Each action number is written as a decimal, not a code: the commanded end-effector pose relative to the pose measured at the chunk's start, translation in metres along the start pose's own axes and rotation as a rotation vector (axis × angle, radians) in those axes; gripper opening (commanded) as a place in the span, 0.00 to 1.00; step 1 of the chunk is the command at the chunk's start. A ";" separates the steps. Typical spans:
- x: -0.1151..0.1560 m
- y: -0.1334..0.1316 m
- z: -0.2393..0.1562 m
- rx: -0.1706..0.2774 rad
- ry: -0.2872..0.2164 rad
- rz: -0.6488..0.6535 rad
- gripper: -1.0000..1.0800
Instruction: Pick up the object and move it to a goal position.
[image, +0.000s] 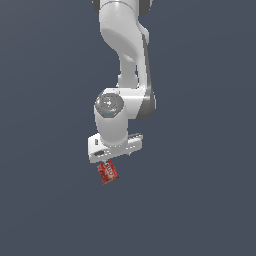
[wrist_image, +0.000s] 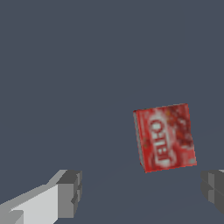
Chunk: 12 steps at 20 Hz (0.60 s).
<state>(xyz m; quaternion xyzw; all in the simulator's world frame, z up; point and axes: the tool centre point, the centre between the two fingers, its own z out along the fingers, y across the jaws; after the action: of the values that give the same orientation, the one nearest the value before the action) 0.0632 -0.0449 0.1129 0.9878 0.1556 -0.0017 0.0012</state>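
The object (image: 107, 172) is a small red block with white lettering on its top face, lying on the flat dark grey ground. In the exterior view it shows just under the white hand of my gripper (image: 108, 161), whose fingers are mostly hidden by the hand. In the wrist view the object (wrist_image: 165, 137) sits beyond my gripper (wrist_image: 142, 192), off centre toward one finger and not between the pads. The grey fingertips (wrist_image: 70, 192) stand far apart with nothing held, so the gripper is open.
The dark grey ground (image: 200, 200) spreads evenly around the block. The white arm (image: 125, 50) rises from the hand to the top of the exterior view. No other objects are in view.
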 end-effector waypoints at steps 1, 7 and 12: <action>0.004 0.015 0.012 0.000 0.001 -0.040 0.96; 0.009 0.040 0.035 0.001 0.003 -0.107 0.96; 0.010 0.051 0.045 0.001 0.004 -0.137 0.96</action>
<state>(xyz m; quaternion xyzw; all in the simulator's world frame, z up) 0.0866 -0.0886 0.0705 0.9759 0.2180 -0.0007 0.0001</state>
